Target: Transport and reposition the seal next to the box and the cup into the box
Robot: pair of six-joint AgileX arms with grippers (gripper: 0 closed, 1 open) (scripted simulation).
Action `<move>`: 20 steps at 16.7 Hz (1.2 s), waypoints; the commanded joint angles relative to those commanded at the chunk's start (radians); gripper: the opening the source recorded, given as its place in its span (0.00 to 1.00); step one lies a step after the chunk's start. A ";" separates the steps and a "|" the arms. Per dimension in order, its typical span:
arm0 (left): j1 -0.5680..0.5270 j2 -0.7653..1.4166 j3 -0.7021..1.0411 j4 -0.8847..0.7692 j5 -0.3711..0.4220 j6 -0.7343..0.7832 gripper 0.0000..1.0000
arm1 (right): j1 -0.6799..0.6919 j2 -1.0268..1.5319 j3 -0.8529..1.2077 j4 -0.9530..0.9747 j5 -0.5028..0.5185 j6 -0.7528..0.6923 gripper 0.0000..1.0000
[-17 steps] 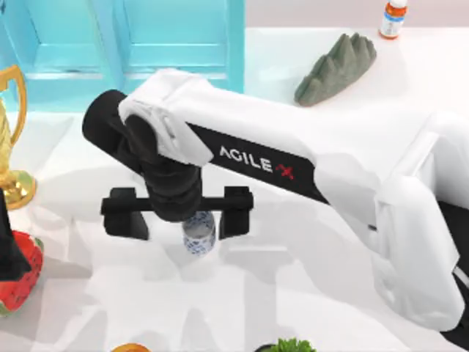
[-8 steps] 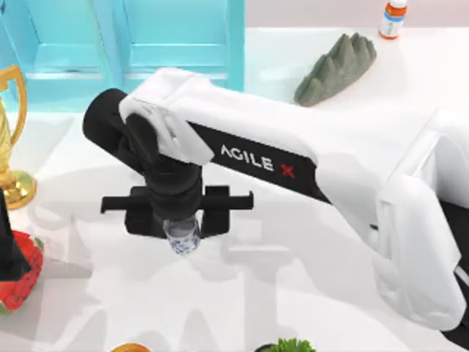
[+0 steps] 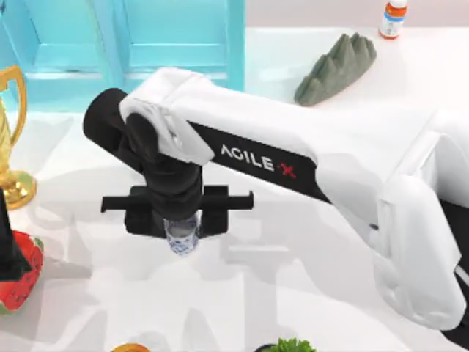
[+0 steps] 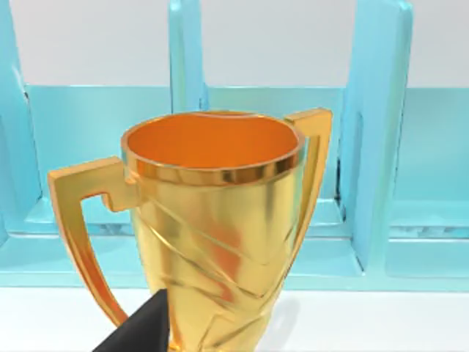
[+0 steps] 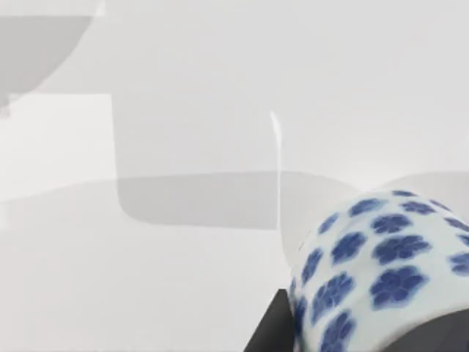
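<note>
The cup (image 3: 182, 237), white with blue flowers, sits left of the table's centre, between the black fingers of my right gripper (image 3: 180, 226), which is shut on it. Up close, the cup (image 5: 381, 271) is pressed against a dark finger (image 5: 270, 330) above the white table. The turquoise box (image 3: 176, 44) stands at the back left, beyond the gripper. The seal is out of view. My left arm (image 3: 9, 246) is parked at the table's left edge.
A gold trophy (image 3: 11, 147) (image 4: 220, 220) stands at the left, in front of the box. A red strawberry-like object (image 3: 22, 277) lies by the left arm. A grey-green rock (image 3: 337, 66) and an orange-capped bottle (image 3: 393, 18) are at the back right.
My right gripper's fingers have drawn together onto the cup, and the cup has shifted a little to the left. Since half a second ago almost nothing has moved.
</note>
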 joint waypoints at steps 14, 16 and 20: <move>0.000 0.000 0.000 0.000 0.000 0.000 1.00 | -0.095 -0.288 -0.210 -0.059 -0.008 -0.098 0.00; 0.000 0.000 0.000 0.000 0.000 0.000 1.00 | -0.120 -0.363 -0.266 -0.079 -0.012 -0.125 0.00; 0.000 0.000 0.000 0.000 0.000 0.000 1.00 | -0.136 -0.407 -0.305 -0.092 -0.014 -0.143 0.00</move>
